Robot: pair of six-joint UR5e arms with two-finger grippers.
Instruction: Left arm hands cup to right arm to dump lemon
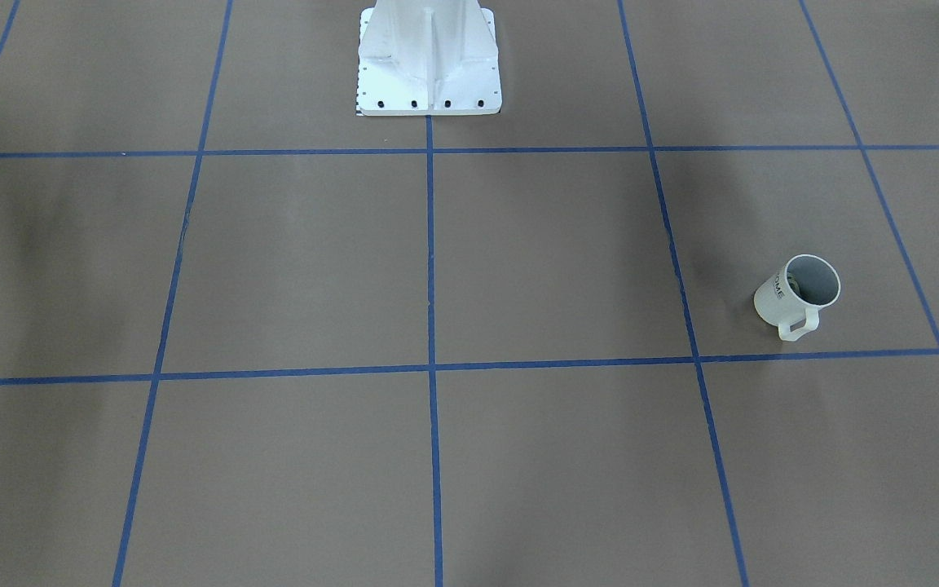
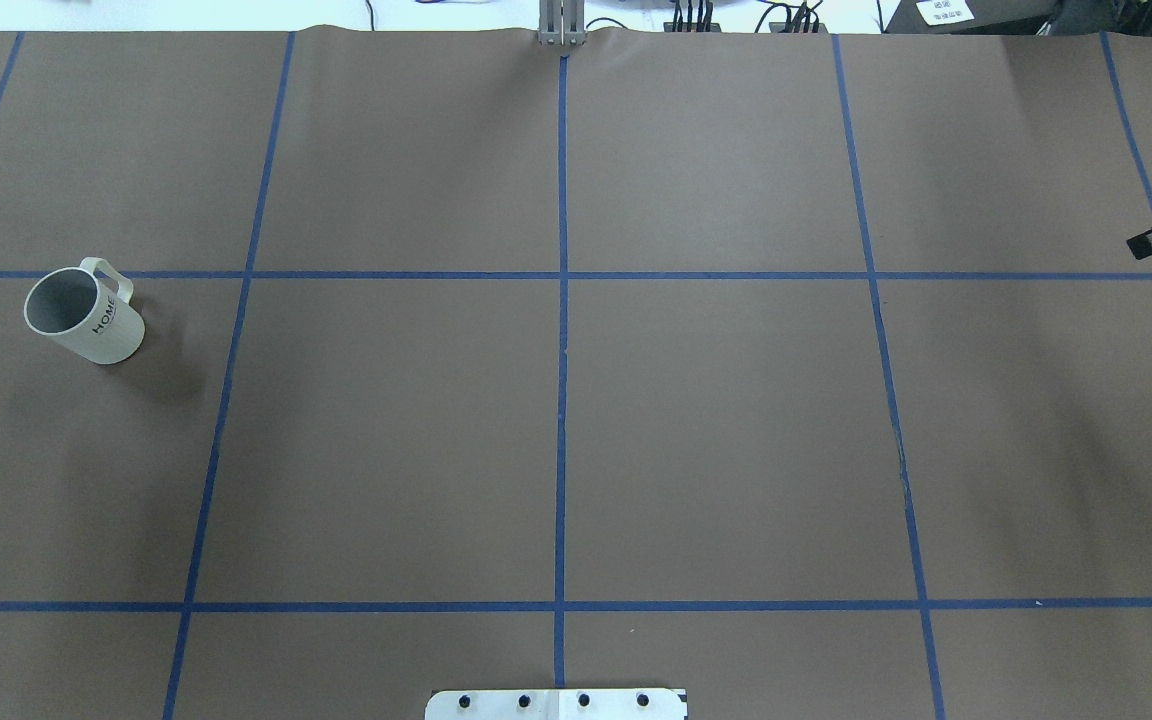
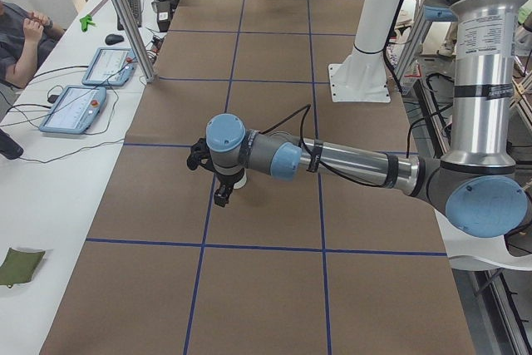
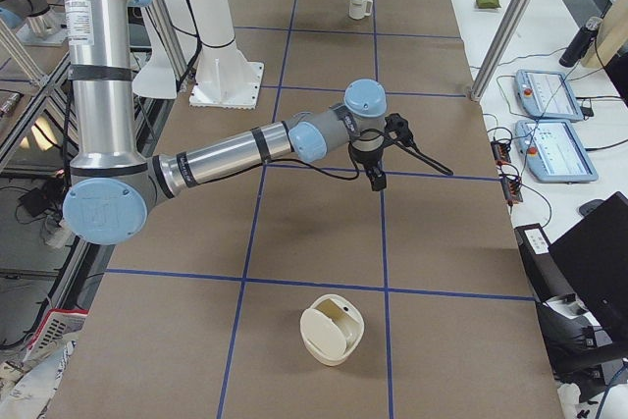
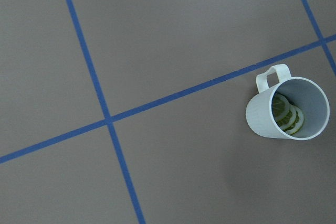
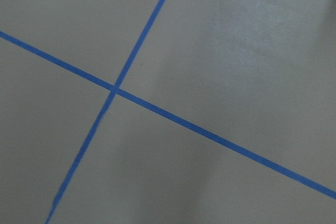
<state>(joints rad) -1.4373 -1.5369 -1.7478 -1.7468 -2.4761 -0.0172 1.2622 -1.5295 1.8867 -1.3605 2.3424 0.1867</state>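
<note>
One upright white cup [image 2: 84, 315], lemon [image 5: 287, 116] inside

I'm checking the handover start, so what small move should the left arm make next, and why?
Probably shift the left gripper sideways until it is over the cup. The cup stands upright and untouched, lemon slices inside, near the left wrist view's right edge, so the jaws look not yet lined up.
</note>
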